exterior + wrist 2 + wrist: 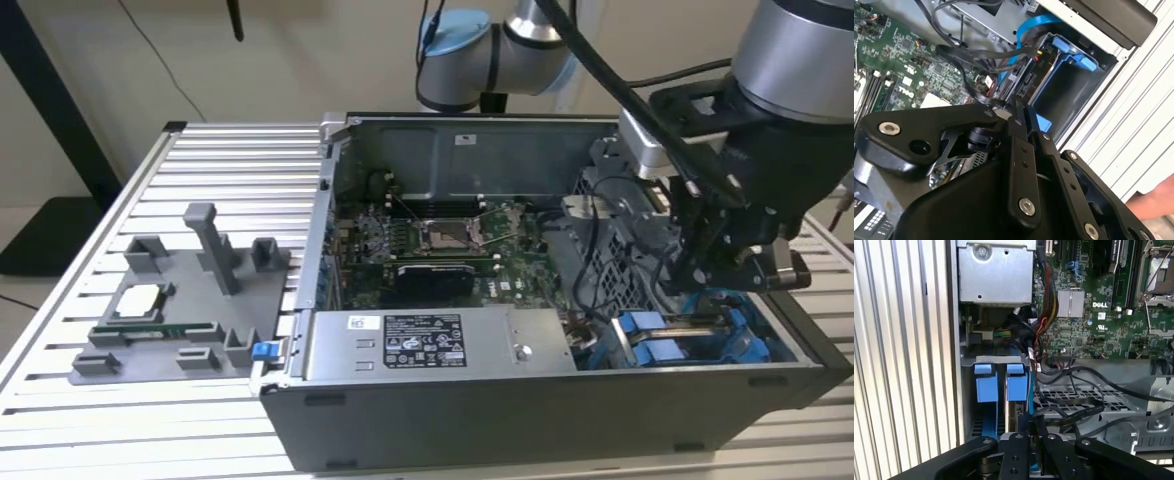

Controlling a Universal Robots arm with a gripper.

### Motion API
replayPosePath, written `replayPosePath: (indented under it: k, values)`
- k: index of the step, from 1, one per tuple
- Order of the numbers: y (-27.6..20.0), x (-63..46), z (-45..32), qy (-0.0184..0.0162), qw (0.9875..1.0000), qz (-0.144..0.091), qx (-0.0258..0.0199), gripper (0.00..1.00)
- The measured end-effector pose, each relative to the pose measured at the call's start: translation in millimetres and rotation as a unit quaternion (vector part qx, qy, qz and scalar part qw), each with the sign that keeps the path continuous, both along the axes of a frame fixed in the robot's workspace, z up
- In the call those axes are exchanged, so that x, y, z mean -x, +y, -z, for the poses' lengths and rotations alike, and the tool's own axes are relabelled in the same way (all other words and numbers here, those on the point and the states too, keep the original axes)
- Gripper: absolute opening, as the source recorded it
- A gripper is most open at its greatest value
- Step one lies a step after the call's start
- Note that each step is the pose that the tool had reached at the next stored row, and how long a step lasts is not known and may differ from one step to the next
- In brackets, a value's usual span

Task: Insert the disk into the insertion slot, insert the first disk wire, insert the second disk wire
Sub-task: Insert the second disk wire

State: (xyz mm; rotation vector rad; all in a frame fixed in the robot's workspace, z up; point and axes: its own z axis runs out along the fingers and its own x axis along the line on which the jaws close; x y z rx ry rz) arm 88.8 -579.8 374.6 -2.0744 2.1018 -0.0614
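The disk (1021,80) stands on edge in the insertion slot (1074,55), a bay with blue rails at the case's front corner on the exterior view's right (667,345). Blue tabs (986,382) flank the disk's end. A blue flat wire (1029,30) and black wires (979,52) run to its connector end. My gripper (1018,104) hangs just above that end, fingers pressed together, tips among the black wires (1074,410). Whether a wire is pinched between them is hidden. In the exterior view the gripper (721,285) is lowered over the bay.
The open case holds a grey labelled power-supply box (427,340) at the front and a green board with a silver socket (447,235) behind. A grey parts fixture (187,300) sits on the slatted table at the exterior view's left. A silver metal box (996,272) is beside the bay.
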Motion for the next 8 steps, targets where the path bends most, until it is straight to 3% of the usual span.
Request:
replayPosePath:
  k: [8]
  values:
    - [-1.6, -2.4, 12.3, -0.0013, 0.9999, -0.012, 0.0, 0.0]
